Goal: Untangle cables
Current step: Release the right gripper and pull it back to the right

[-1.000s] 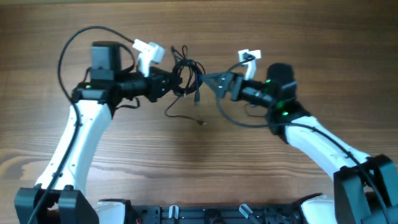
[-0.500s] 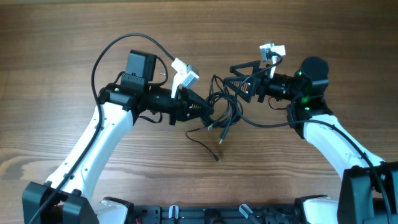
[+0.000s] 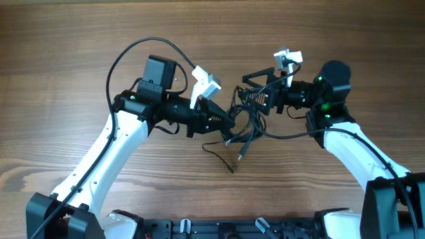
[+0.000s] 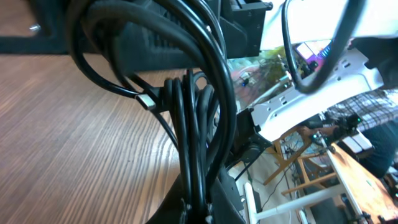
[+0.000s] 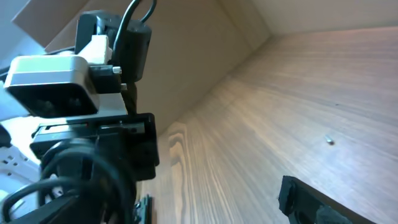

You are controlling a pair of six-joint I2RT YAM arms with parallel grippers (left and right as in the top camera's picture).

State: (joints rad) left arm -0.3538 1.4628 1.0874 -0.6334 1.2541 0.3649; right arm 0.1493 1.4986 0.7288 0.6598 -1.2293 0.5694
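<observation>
Bright, even light casts soft shadows overhead; the cables [image 4: 198,134] show glare (background overexposed, blurred).

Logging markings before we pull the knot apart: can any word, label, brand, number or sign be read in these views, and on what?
No text can be read in any view.
The cables: no print visible.
The white camera housing: no legible label.
The coloured panel in the left wrist view's background: too blurred to read.
</observation>
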